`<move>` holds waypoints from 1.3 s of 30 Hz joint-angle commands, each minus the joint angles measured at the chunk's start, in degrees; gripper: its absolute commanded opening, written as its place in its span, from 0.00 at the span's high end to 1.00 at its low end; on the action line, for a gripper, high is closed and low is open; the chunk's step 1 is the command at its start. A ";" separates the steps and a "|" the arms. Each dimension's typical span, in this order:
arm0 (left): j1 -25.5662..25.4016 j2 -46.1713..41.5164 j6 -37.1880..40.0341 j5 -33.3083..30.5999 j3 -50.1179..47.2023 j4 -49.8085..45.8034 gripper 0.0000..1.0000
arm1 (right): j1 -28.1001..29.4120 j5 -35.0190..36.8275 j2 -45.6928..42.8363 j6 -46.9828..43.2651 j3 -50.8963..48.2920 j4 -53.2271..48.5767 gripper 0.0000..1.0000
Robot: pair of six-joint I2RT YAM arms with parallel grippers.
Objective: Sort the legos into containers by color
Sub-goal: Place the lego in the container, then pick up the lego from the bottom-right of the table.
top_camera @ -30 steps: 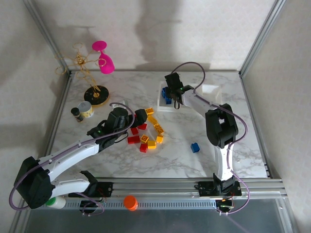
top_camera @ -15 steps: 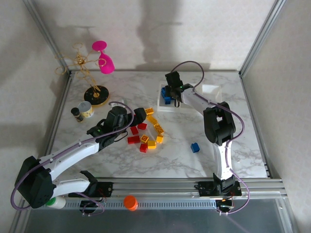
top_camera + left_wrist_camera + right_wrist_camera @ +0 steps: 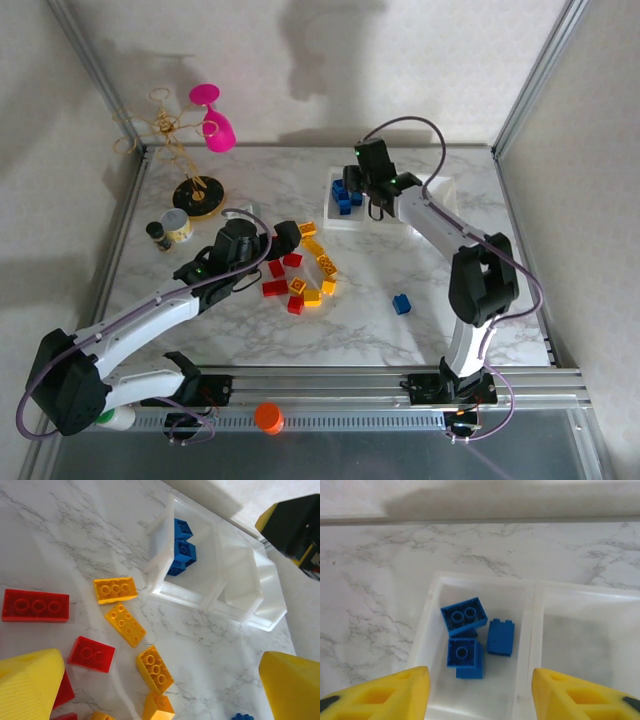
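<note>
Blue bricks (image 3: pixel 465 640): in the end tray (image 3: pixel 426 630) by the far edge of the counter (image 3: pixel 480 260) | right claw (image 3: pixel 477 682): open, empty, above them | left claw (image 3: pixel 160 685): open over the red/yellow pile (image 3: pixel 120 625) | tip: lift straight up clear of tray walls, then fetch the stray blue one (image 3: pixel 401 303)

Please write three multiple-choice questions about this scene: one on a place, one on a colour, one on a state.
1. Where is the lone blue brick? A in a tray; B on the table, right of the red-and-yellow pile; C beside the goblet.
2. What colour are the bricks inside the end tray? A red; B yellow; C blue.
3. The right pincer is: A open, empty; B shut on a brick; C shut, empty.
Answers: 1 B, it sits alone on marble; 2 C, all are blue; 3 A, jaws apart, nothing between.
</note>
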 commanded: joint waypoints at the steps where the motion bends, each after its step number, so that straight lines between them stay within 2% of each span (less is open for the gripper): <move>1: -0.42 -2.06 -0.35 2.05 -0.25 -0.36 0.00 | 0.34 -1.15 -4.95 3.38 -6.16 -1.42 0.43; 10: -4.88 -3.45 -3.05 2.55 -3.96 0.39 0.00 | 1.00 -2.61 -18.35 8.26 -23.35 -5.02 0.38; 21: -11.30 -5.47 -8.39 -1.05 -7.93 1.56 0.00 | 3.54 0.91 -28.92 17.78 -38.14 -14.58 0.27; 26: -13.69 -6.15 -10.44 -3.09 -9.50 2.44 0.00 | 5.14 -3.05 -33.70 21.94 -46.48 -12.79 0.26; 30: -14.39 -5.95 -10.88 -3.99 -10.11 2.53 0.00 | 6.40 -3.93 -34.29 23.51 -50.51 -11.43 0.25; 34: -14.63 -5.67 -11.03 -4.17 -9.98 2.54 0.00 | 8.47 -4.45 -33.12 25.09 -52.13 -10.91 0.28; 39: -14.87 -5.84 -10.97 -4.91 -10.22 2.40 0.00 | 12.44 -1.99 -31.22 26.76 -51.54 -11.56 0.42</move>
